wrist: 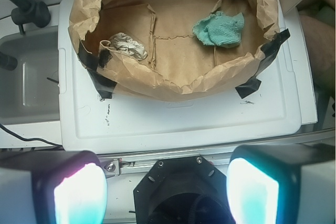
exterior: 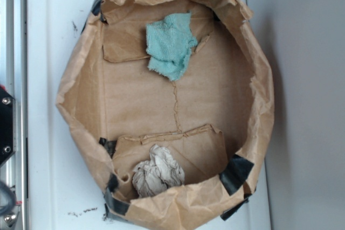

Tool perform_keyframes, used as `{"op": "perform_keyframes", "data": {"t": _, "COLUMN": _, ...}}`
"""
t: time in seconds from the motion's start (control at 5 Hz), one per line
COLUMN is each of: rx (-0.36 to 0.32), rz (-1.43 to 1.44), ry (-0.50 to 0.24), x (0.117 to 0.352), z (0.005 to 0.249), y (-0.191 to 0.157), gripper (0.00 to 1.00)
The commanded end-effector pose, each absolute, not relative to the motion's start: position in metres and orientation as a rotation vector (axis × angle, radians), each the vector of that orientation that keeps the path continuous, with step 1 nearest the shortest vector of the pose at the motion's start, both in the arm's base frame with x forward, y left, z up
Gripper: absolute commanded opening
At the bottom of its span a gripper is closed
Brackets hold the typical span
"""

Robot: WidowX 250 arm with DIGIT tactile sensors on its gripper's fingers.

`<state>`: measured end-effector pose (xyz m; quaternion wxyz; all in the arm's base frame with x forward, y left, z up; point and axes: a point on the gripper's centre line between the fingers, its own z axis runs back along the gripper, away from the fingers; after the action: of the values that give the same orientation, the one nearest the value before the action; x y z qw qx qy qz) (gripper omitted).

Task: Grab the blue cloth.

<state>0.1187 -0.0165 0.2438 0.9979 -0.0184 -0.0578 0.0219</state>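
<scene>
Terry blue cloth (exterior: 171,47), frayed, lies crumpled in creased paper bin (exterior: 161,106).

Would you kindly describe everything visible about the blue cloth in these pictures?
The blue cloth is a small teal, blue-green rag with a looped terry look and frayed edges. It lies loosely rumpled, not folded, on the floor of the brown paper bag, partly over a paper flap near one wall. Nothing grips it; the gripper is far off, outside the bag, and the beige wad lies apart.

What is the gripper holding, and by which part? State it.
Nothing. The gripper is open with an empty gap between its fingers, far from the blue cloth, which lies untouched inside the paper bag.
</scene>
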Motion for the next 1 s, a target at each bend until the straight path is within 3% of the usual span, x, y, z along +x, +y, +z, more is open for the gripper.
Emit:
{"op": "perform_keyframes", "data": {"t": 0.0, "rx": -0.037, "rz": 0.044, "ry": -0.116, "x": 0.119, "z": 0.244, "y": -0.017, "gripper": 1.00}}
{"op": "perform_keyframes", "data": {"t": 0.2, "rx": -0.026, "rz": 0.140, "ry": -0.142, "x": 0.169, "z": 0.243, "y": -0.014, "gripper": 1.00}}
{"op": "perform_keyframes", "data": {"t": 0.4, "rx": 0.128, "rz": 0.256, "ry": -0.257, "x": 0.217, "z": 0.229, "y": -0.003, "gripper": 1.00}}
{"op": "perform_keyframes", "data": {"t": 0.6, "rx": 0.245, "rz": 0.451, "ry": -0.327, "x": 0.264, "z": 0.214, "y": 0.019, "gripper": 1.00}}
{"op": "perform_keyframes", "data": {"t": 0.8, "rx": 0.245, "rz": 0.451, "ry": -0.327, "x": 0.264, "z": 0.214, "y": 0.019, "gripper": 1.00}}
